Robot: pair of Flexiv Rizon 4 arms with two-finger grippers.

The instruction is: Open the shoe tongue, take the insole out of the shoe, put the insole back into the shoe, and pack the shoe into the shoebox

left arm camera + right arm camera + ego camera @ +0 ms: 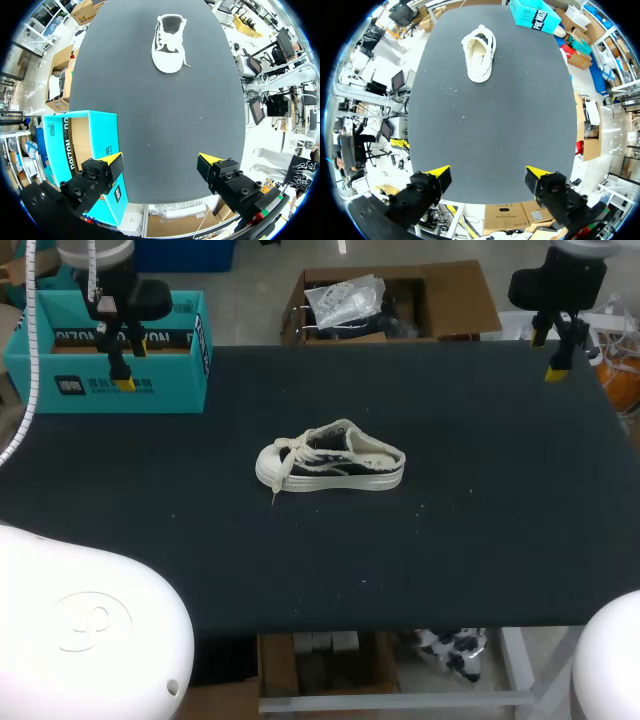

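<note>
Shoe (330,462): set on its sole near the middle of the table (480,540), toe turned toward the left arm's side; nothing is touching it.
Shoebox (60,380): teal, open-topped, placed at the far left corner.
Left gripper (160,167): held over the shoebox's near edge, fingers spread wide, nothing gripped.
Right gripper (487,177): held above the far right corner, fingers spread, nothing gripped, well apart from the shoe.

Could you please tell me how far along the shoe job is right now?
Nothing looks done: the shoe lies mid-table, apparently with its insole inside. Nothing is in hand: the left gripper and right gripper are open, empty and far from it. All four steps are left, ending with the shoe packed into the open shoebox.
</note>
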